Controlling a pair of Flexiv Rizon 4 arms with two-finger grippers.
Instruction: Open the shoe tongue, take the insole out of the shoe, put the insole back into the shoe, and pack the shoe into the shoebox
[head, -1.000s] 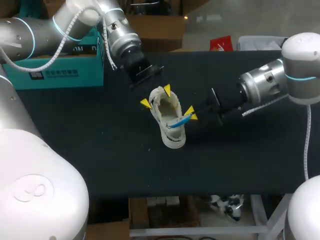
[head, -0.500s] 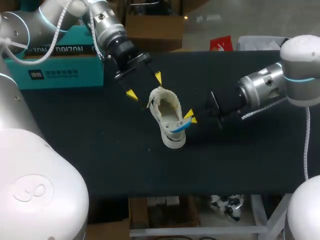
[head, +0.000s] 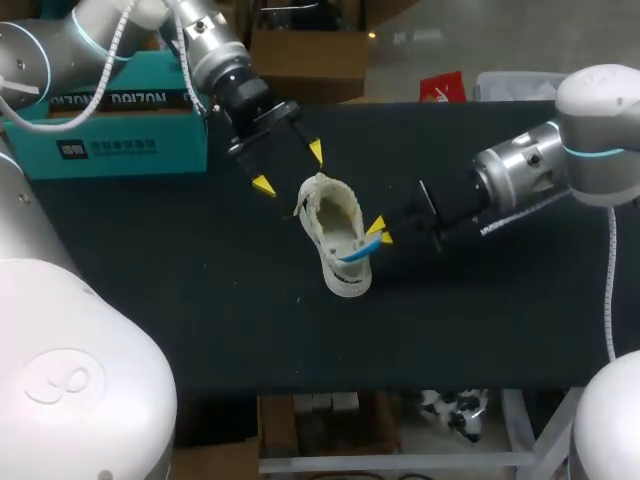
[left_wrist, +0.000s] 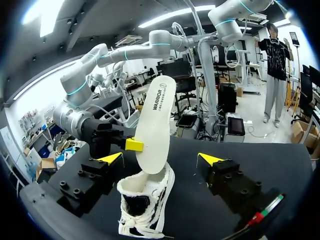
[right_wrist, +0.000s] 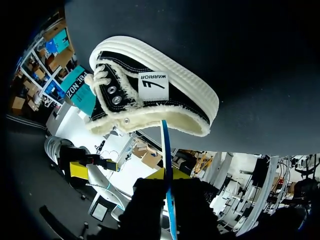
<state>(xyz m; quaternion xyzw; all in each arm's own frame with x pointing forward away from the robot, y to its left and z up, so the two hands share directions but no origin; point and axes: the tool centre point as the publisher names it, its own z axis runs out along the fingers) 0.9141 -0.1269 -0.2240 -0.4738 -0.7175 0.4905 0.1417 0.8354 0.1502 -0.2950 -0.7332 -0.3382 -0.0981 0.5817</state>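
At the middle of the dark surface (head: 200, 300) sits the black-and-cream canvas shoe (head: 330, 205); my right pincer (head: 381, 232) pinches the white, blue-backed insole (left_wrist: 152, 120), upright just above its opening, while my left pincer (head: 290, 168) gapes empty by the toe

Robotics lab, by the look of it; left arm (head: 40, 55) and right arm (head: 520, 165), both silver industrial units, flank one black-topped work table (head: 200, 310); bench-style rig.
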